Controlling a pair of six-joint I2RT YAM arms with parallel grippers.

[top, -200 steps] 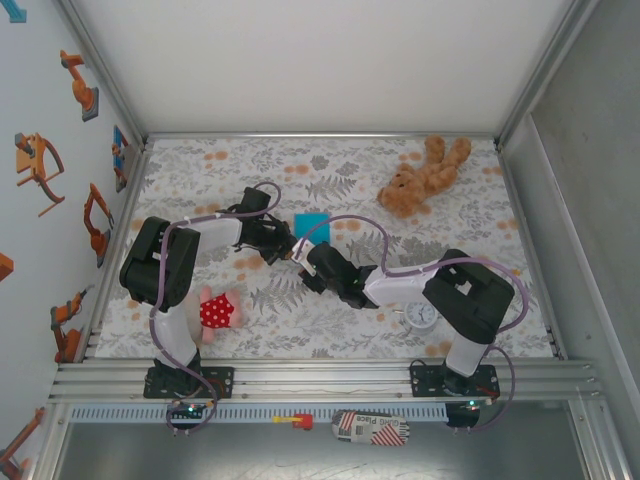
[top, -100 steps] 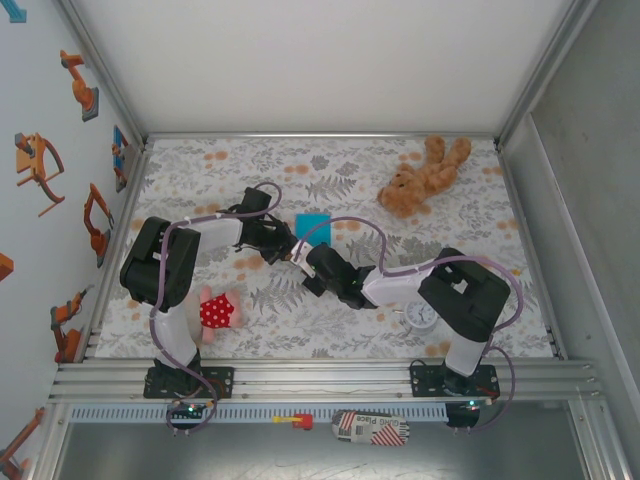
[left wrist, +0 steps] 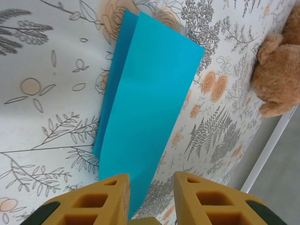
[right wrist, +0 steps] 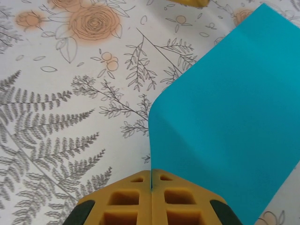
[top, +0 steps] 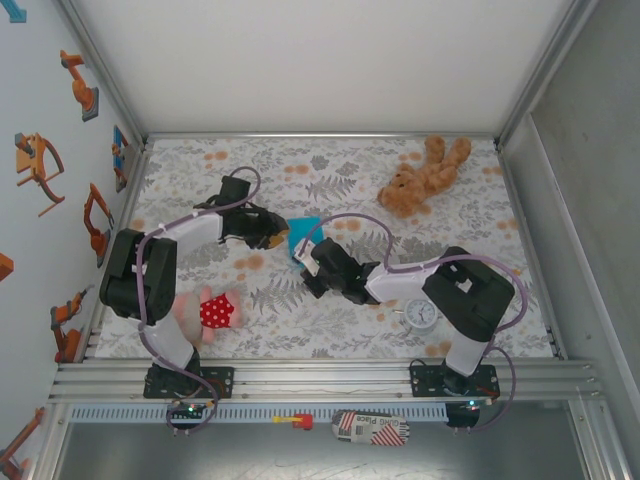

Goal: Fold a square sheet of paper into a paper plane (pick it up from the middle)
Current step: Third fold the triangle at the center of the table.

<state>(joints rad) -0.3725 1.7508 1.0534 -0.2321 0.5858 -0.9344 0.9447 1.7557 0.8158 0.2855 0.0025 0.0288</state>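
The square sheet of paper (top: 303, 232) is turquoise and folded over into a long double layer (left wrist: 145, 98). It stands tilted up off the flowered table near the middle. My right gripper (right wrist: 151, 173) is shut on its near edge, and the sheet (right wrist: 229, 103) curves up and away to the right of the fingers. From above, that gripper (top: 304, 257) sits just below the sheet. My left gripper (left wrist: 151, 179) is open, and the paper's lower tip reaches between the jaws beside the left finger (left wrist: 110, 197). Seen from above, the left gripper (top: 275, 238) is at the sheet's left side.
A brown teddy bear (top: 422, 176) lies at the back right, also seen in the left wrist view (left wrist: 281, 70). A small white clock (top: 421, 314) sits by the right arm. A plush in red dotted cloth (top: 215, 310) lies by the left arm's base. Metal rails border the table.
The left gripper has opened and its arm has swung back to the left. The right gripper has shut on the paper, which has shifted slightly left and towards the arms.
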